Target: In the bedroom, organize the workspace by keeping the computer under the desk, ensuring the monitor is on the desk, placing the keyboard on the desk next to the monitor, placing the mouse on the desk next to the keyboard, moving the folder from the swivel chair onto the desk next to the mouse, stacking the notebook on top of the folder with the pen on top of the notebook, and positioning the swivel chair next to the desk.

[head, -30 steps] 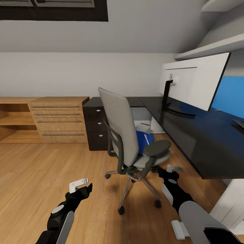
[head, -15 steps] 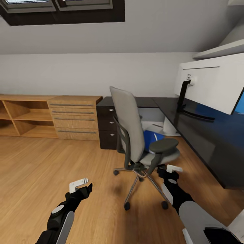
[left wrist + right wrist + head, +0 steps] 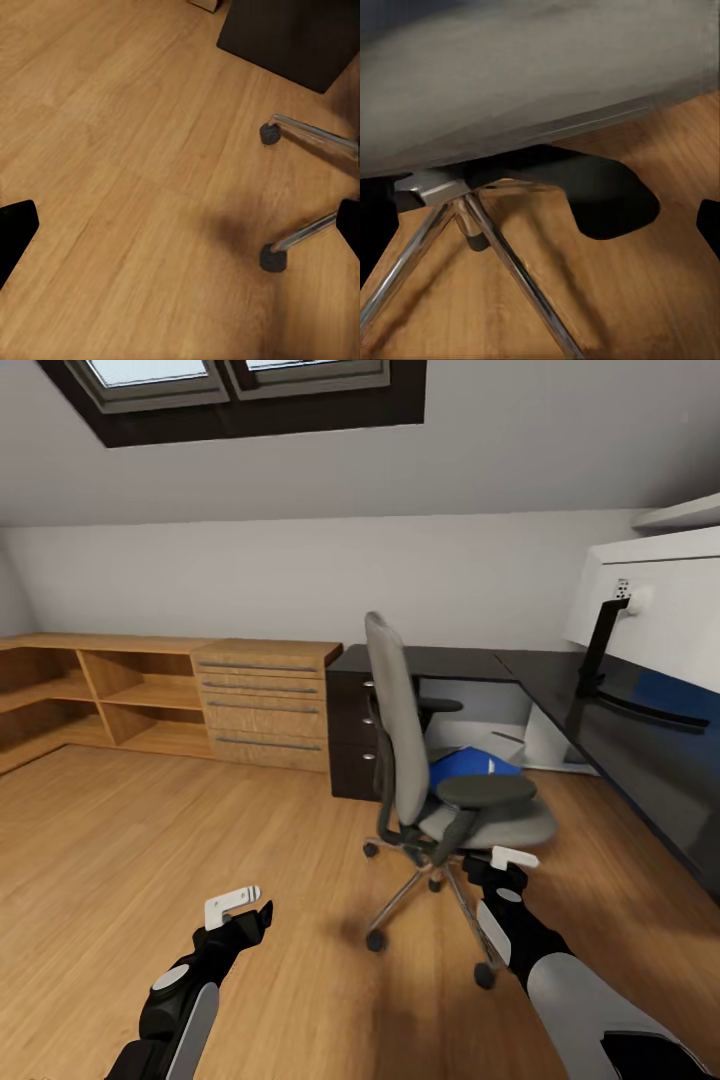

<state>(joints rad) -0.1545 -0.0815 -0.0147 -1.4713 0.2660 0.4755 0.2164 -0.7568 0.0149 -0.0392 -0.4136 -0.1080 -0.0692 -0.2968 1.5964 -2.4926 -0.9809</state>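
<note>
Black and glossy, the desk [image 3: 640, 750] stood ahead and to the right of the right pincer [image 3: 497, 868], with the monitor [image 3: 655, 615] already on it. The chair [image 3: 440, 780] stood just beyond that pincer, the blue folder [image 3: 465, 763] not yet moved from its seat. Both the right and the left pincer [image 3: 238, 913] were wide and held nothing.
</note>
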